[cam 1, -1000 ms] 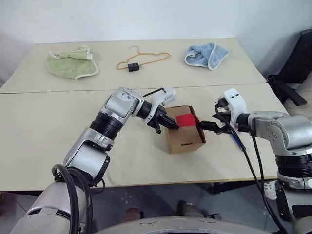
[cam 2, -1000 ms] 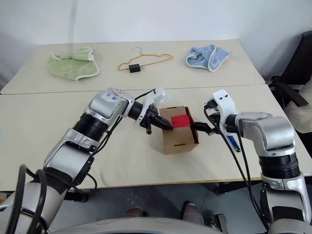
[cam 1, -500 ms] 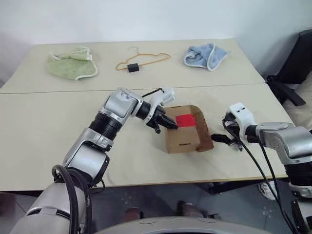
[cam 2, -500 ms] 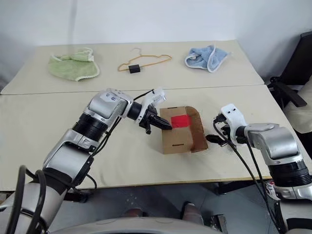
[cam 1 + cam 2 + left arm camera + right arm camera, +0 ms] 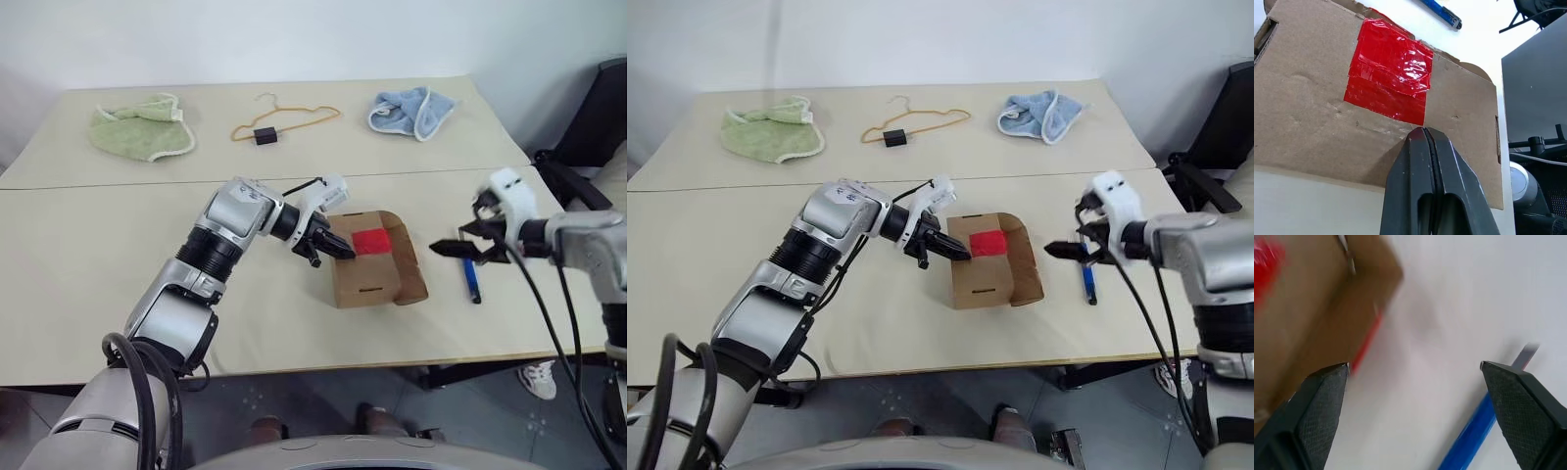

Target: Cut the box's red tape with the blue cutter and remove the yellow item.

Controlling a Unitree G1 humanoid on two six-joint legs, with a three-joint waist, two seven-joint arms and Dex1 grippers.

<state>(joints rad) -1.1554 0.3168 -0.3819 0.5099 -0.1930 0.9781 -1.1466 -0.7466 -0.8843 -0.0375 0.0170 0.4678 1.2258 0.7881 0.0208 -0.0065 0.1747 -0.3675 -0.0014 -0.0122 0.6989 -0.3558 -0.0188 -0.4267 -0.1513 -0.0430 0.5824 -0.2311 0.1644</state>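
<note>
The brown box [image 5: 364, 276] sits mid-table with the red tape [image 5: 371, 241] on its top flap. Its right-hand flap [image 5: 411, 272] hangs open to the side. My left gripper [image 5: 339, 251] is shut, its tips pressing on the top flap beside the tape [image 5: 1391, 71]. My right gripper [image 5: 455, 249] hovers open and empty to the right of the box, above the blue cutter [image 5: 471, 279], which lies on the table. In the right wrist view, the cutter [image 5: 1474, 435] shows between my spread fingers. The yellow item is hidden.
A pale green cloth [image 5: 143, 125], an orange wire hanger [image 5: 285, 117] and a light blue cloth [image 5: 412, 110] lie along the table's far side. A black chair [image 5: 598, 127] stands off the right edge.
My right gripper drew away from the box's right side, to the right and upward. The box's right flap swung open. The left gripper stayed on the box top.
</note>
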